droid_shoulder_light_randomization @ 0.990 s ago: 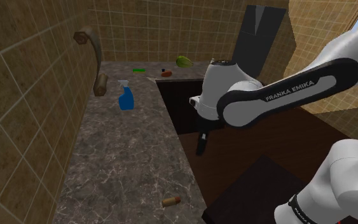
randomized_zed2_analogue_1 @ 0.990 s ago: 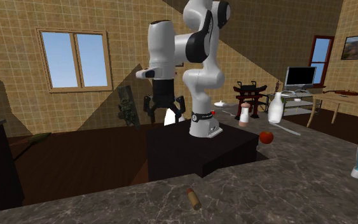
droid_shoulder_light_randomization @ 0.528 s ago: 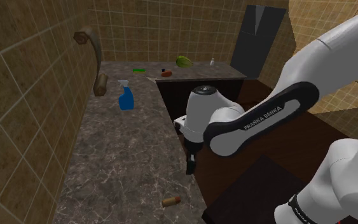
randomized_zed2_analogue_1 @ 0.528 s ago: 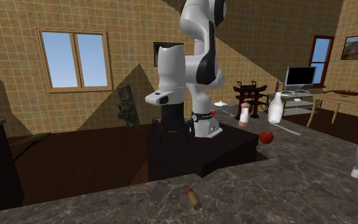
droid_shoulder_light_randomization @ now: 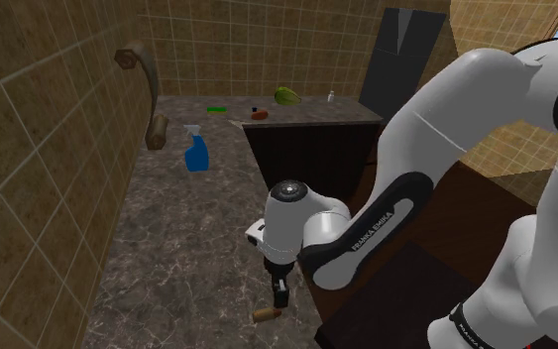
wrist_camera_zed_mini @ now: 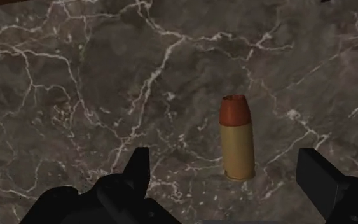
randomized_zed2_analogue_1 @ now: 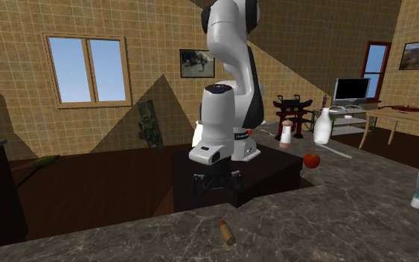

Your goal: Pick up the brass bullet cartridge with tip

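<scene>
1. Over the near end of the dark marbled counter (droid_shoulder_light_randomization: 187, 238), the claw (droid_shoulder_light_randomization: 279, 294) hangs pointing straight down. Its jaws are spread wide and nothing is held.
2. From the wrist, the brass cartridge (wrist_camera_zed_mini: 237, 143) lies on its side on the stone between the two black fingers (wrist_camera_zed_mini: 136, 172). It touches neither and sits roughly midway. Its length runs crosswise to the closing line, and the red-brown tip points away from the hand.
3. From the shoulder, the brass cartridge (droid_shoulder_light_randomization: 267, 314) is just near of the claw and a little below it, close to the counter's right edge. Across the counter (randomized_zed2_analogue_1: 334, 216), the brass cartridge (randomized_zed2_analogue_1: 226, 232) shows a clear gap under the claw (randomized_zed2_analogue_1: 213, 182).
4. Risk one: it's a round casing. If one finger arrives first, I'd expect it to roll or spin out of line.
5. Risk two: depth. Go too low and the tips hit the stone. Stay too high and they pinch the upper curve, so it squirts free.
6. Risk three: that edge is close, and a stray nudge could send it off the counter.
</scene>
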`<action>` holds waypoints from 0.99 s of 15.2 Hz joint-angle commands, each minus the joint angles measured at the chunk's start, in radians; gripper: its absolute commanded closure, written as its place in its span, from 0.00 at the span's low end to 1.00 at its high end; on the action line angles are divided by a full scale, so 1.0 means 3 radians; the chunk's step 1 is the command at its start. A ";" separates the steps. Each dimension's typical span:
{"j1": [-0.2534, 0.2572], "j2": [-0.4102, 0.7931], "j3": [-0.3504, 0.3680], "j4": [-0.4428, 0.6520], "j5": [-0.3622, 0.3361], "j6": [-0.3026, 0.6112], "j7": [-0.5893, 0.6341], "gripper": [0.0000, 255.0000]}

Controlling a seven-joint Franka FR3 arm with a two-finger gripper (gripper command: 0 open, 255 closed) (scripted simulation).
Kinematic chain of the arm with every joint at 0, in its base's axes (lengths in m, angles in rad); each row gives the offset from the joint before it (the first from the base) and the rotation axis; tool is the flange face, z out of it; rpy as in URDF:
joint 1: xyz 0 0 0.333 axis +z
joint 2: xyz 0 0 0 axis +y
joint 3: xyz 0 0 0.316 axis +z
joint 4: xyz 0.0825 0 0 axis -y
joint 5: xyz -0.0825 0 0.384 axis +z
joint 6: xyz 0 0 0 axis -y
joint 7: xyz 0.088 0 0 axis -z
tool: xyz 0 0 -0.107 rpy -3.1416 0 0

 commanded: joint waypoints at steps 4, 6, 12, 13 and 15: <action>0.0282 0.0533 -0.0121 0.0228 -0.0404 0.0259 0.0111 0.00; 0.0321 0.0630 -0.0171 0.0255 -0.0454 0.0329 0.0150 0.00; 0.0434 0.0902 -0.0312 0.0344 -0.0573 0.0517 0.0245 0.00; 0.0434 0.0902 -0.0312 0.0344 -0.0573 0.0517 0.0245 0.00; 0.0436 0.0910 -0.0314 0.0350 -0.0574 0.0519 0.0246 1.00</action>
